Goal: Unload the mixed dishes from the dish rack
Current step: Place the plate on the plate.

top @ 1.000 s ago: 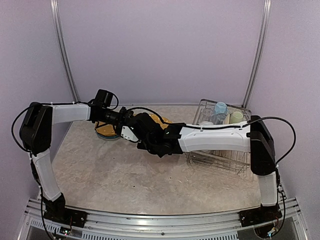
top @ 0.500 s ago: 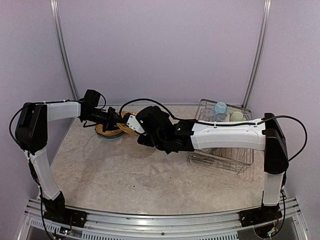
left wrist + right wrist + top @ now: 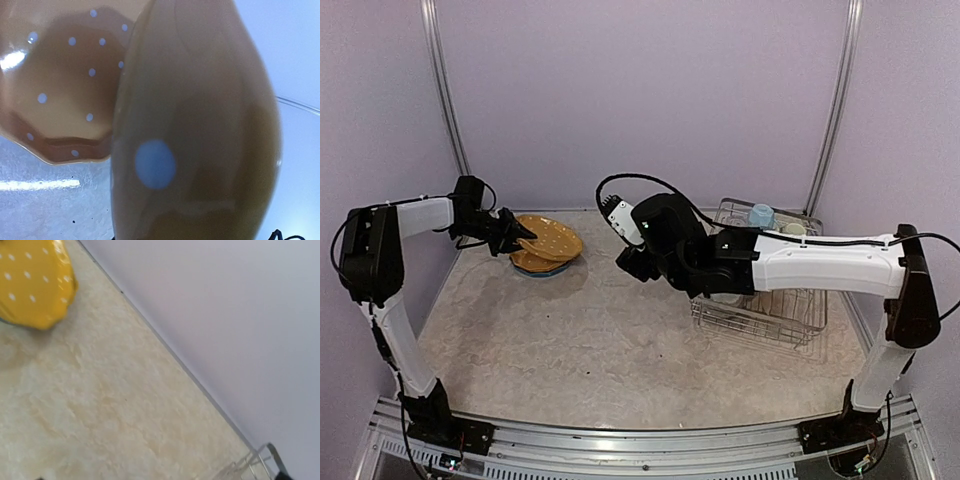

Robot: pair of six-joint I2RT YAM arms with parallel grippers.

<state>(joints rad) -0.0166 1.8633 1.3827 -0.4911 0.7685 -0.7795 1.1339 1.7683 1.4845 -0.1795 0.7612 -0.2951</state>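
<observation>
You find the left jaws at the far left of the bench (image 3: 570,340), clenched on the left rim of a yellow-orange plate (image 3: 552,238). They hold it tilted, just above the plate stack (image 3: 534,265). I think this is because it must come down flat on the pile and not slide off. In the left wrist view this plate fills the frame with another dotted one under it. The two are very near, but I cannot tell if they touch.

The right jaws hang over the middle of the bench, between the stack and the dish rack (image 3: 760,322). The right wrist view shows no dish in them, and they are released.

The dish rack stands at the right, with a light blue mug (image 3: 761,214) and a pale green mug (image 3: 792,230) at its far side. In my judgement the unloading is only partly done, and the right jaws are well placed to go to the rack for the next dish.
</observation>
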